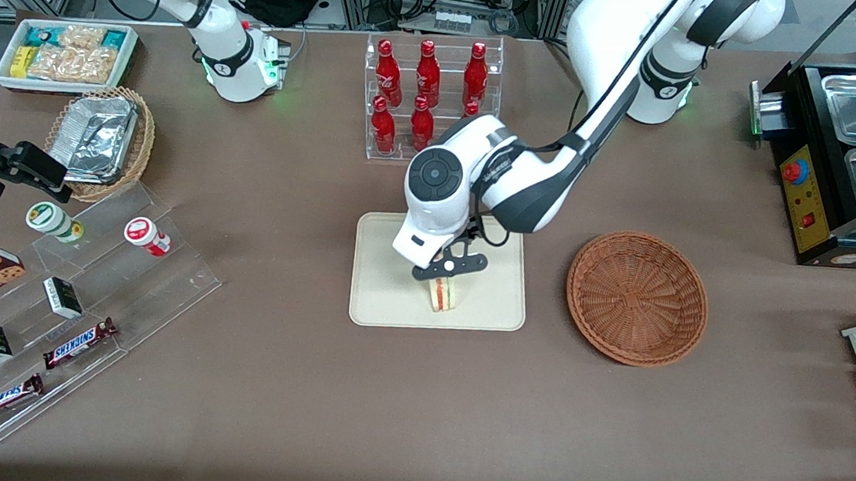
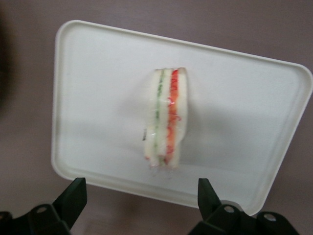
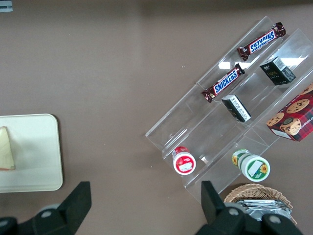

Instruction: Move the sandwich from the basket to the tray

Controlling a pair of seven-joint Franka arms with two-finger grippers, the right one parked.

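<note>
The sandwich (image 1: 442, 294) (image 2: 166, 117) stands on its edge on the cream tray (image 1: 392, 292) (image 2: 98, 98), near the tray's middle, showing its red and green filling. My left gripper (image 1: 450, 268) (image 2: 142, 188) hovers well above it, open, with its black fingers (image 2: 73, 196) spread wide and nothing between them. The reddish-brown basket (image 1: 637, 297) sits empty beside the tray, toward the working arm's end of the table. In the right wrist view the tray (image 3: 34, 156) and a corner of the sandwich (image 3: 6, 149) also show.
A clear rack of red bottles (image 1: 429, 93) stands farther from the front camera than the tray. A stepped acrylic shelf with snacks (image 1: 66, 302), a tan basket of foil containers (image 1: 100, 138) and a white snack bin (image 1: 65, 54) lie toward the parked arm's end. A food warmer (image 1: 853, 161) stands at the working arm's end.
</note>
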